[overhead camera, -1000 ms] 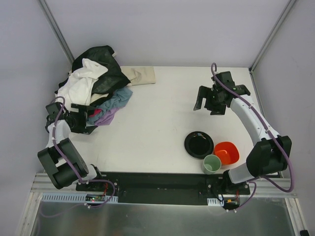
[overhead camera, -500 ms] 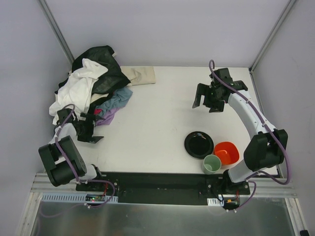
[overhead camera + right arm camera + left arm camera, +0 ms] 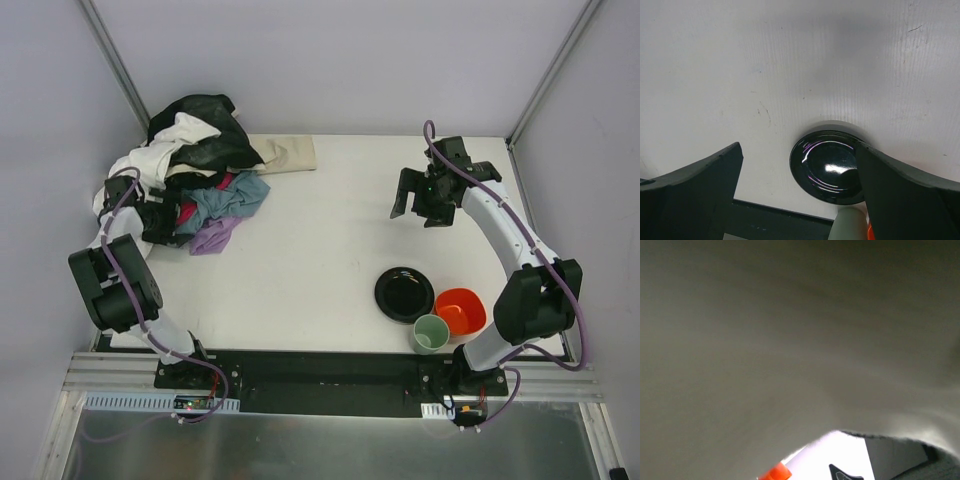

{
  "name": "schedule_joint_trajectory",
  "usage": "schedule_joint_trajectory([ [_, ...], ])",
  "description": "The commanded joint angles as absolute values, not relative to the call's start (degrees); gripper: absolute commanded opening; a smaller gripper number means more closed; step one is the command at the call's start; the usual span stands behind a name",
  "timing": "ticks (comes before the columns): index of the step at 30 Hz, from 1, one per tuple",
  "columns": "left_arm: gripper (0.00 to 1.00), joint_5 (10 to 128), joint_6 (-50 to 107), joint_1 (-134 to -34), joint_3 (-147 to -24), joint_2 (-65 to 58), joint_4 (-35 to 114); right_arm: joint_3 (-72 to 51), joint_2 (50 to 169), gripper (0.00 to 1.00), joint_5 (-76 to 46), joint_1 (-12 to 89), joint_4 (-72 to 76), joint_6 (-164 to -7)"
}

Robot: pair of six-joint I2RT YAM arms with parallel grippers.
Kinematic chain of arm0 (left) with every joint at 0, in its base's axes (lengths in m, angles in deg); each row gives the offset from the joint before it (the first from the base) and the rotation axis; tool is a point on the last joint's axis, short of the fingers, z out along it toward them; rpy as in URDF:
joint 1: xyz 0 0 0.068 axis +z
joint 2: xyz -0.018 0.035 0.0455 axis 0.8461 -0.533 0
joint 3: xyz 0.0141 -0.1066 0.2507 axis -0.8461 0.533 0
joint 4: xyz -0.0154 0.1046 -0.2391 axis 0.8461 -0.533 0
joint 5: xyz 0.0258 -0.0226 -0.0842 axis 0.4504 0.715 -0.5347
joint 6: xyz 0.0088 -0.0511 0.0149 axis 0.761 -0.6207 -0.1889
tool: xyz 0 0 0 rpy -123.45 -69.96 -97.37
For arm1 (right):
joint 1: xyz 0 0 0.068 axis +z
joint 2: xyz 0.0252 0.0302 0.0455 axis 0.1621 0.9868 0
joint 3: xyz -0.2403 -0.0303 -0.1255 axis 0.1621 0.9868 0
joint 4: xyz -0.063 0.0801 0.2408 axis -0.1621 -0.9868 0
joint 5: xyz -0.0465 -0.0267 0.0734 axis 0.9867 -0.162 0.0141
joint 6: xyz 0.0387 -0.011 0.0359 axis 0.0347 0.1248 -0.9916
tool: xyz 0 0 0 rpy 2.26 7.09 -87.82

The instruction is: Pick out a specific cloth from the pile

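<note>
The pile of black, white, pink-red and blue-grey garments lies at the table's far left. The lavender cloth sticks out from under its near edge, mostly covered by the blue-grey cloth. My left gripper is pushed into the pile's left side, close to the lavender cloth. Its fingers are buried in fabric. Pale fabric fills almost the whole left wrist view and hides the jaws. My right gripper hangs open above the bare table at the far right, holding nothing.
A beige cloth lies flat to the right of the pile. A black plate, an orange bowl and a pale green cup stand near the front right. Walls close in the table's left, back and right.
My left gripper pushed from the pile's near left edge farther back into the pile. The white and black garments bunched back, exposing more pink-red and blue-grey fabric. The right arm barely shifted.
</note>
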State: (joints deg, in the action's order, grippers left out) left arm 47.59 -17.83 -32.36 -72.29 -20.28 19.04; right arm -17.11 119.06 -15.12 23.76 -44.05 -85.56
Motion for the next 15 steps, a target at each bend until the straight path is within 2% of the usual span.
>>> schedule_joint_trajectory([
  [1,0.86,49.04,-17.49,-34.85,-77.88,-25.36,21.99,-19.10,119.01,0.96,-13.99,23.83,-44.77,-86.51],
  [3,0.76,49.39,-16.79,-35.11,-79.20,-27.56,22.08,-19.27,118.83,0.96,-14.08,23.74,-44.60,-86.68],
  [4,0.67,49.57,-16.44,-35.29,-79.99,-28.26,22.08,-19.36,118.83,0.96,-14.08,23.83,-44.60,-86.86],
  [5,0.52,49.49,-16.08,-35.38,-80.61,-28.70,21.99,-19.53,118.83,0.96,-14.25,23.83,-44.42,-86.77],
  [9,0.17,49.40,-14.59,-35.73,-84.12,-27.92,22.08,-20.94,119.18,0.96,-14.43,24.70,-44.51,-86.60],
  [12,0.03,48.35,-13.10,-35.90,-88.16,-27.22,22.08,-23.04,120.50,0.96,-14.25,26.72,-44.42,-86.25],
  [15,0.00,46.76,-12.21,-35.90,-92.81,-27.13,22.08,-26.11,122.42,0.96,-14.95,30.06,-43.55,-85.90],
])
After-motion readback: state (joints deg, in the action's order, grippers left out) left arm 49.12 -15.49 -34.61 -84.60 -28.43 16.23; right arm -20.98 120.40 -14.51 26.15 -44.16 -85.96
